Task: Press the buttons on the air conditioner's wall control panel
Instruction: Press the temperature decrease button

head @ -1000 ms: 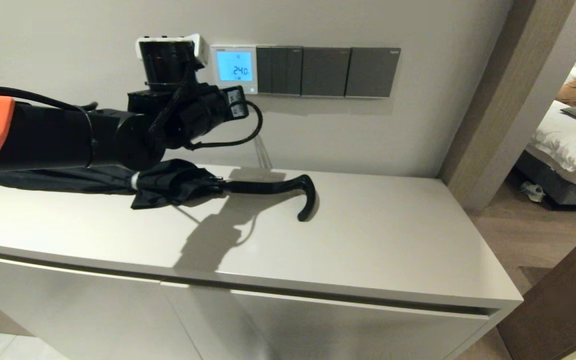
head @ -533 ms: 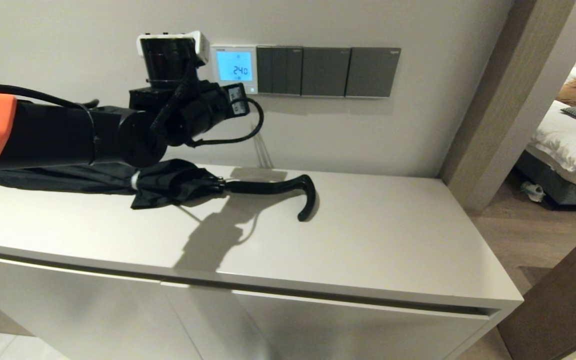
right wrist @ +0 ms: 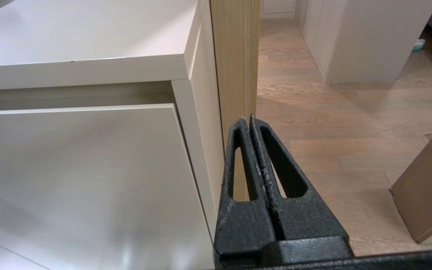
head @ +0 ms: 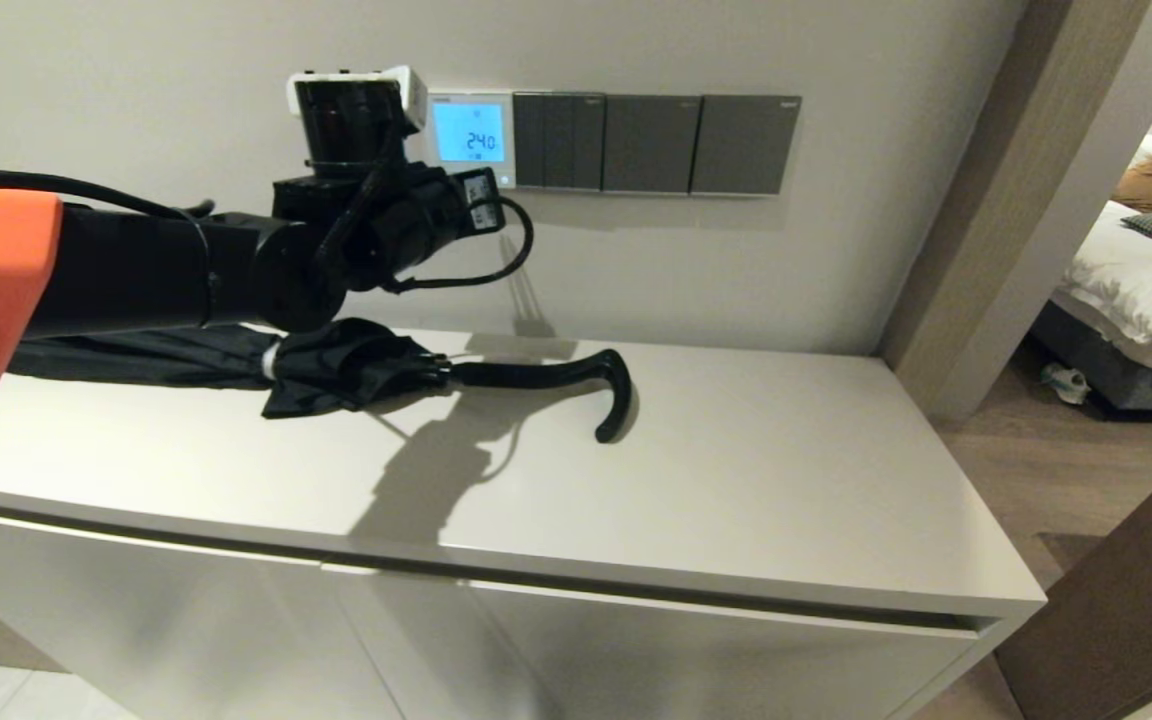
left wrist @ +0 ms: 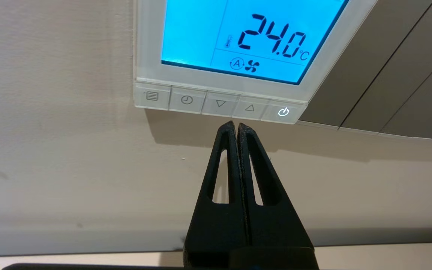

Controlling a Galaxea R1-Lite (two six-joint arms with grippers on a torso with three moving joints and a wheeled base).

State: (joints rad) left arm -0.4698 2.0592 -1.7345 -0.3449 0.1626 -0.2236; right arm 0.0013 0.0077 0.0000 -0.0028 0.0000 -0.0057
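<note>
- Reaching up to the wall, the left gripper is held with its two black fingers pressed together on nothing, tips just under the row of buttons and close below the up-arrow key; whether the tips touch the panel cannot be told.
- The air conditioner's wall control panel is mounted on the beige wall, at the left end of a row of dark grey switch plates that adjoins it.
- A lit light-blue screen is shown on the panel, with 24.0 °C, a fan symbol and an encircled A; the power key at the row's end is lit white.
- A pale cabinet top is seen below the panel, with flat door fronts beneath it.
- A folded black umbrella is laid on the top near the wall, its hooked handle pointed to the right, and the arm's shadow is cast on the surface in front of it.
- A wood-toned door frame is seen to the right, and past it a bed with white bedding and a wooden floor.
- The right gripper is held low beside the cabinet's right front corner, fingers closed against each other and empty, above the wooden floor.
</note>
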